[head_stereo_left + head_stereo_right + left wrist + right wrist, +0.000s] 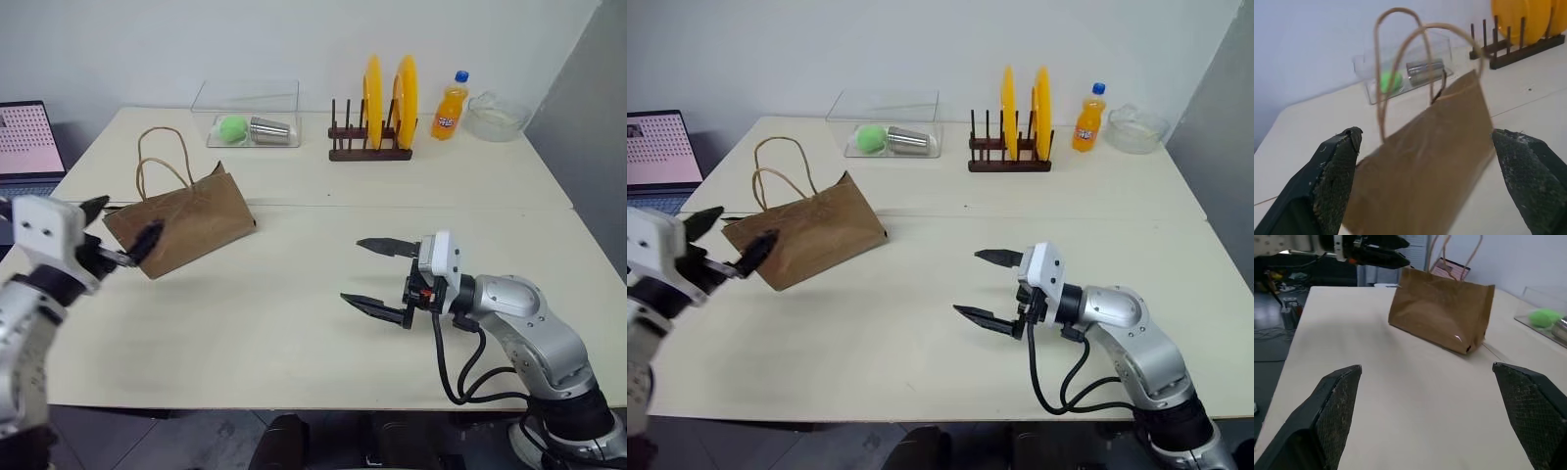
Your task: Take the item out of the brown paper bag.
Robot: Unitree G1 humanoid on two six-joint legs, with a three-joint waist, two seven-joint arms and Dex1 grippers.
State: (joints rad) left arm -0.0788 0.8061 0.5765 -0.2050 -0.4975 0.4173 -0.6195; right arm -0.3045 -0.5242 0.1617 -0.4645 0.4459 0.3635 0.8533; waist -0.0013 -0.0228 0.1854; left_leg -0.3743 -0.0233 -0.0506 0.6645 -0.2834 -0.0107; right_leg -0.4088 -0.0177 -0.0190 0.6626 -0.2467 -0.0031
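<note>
Risk first: the brown paper bag (186, 220) lies tipped on the table (323, 323), its cord handles (162, 162) looping up toward the far edge, and nothing weighs it down. If you push a finger against its creased wall rather than into the mouth, expect it to slide or fold flat. From here you cannot see the mouth's inside, so the item is hidden, presumably still in the bag; a blind reach could pinch paper along with it, or catch a handle loop and drag the whole bag. Judged from the layout, you will probably need one gripper to steady the bag while the other goes in, and a mistimed pull could tear the thin paper. Pose: your left gripper (122, 233) hovers at the bag's near left corner, pointing roughly level toward it, fingers spread wide with nothing between them; in the left wrist view the bag sits framed between the two black pads (1334, 181). Your right gripper (377, 276) hangs above bare table, well apart from the bag, turned to point leftward at it, fingers likewise splayed and empty. The clear box (250, 116), plate rack (370, 145) and soda bottle (450, 106) sit at the far edge, out of the way.
</note>
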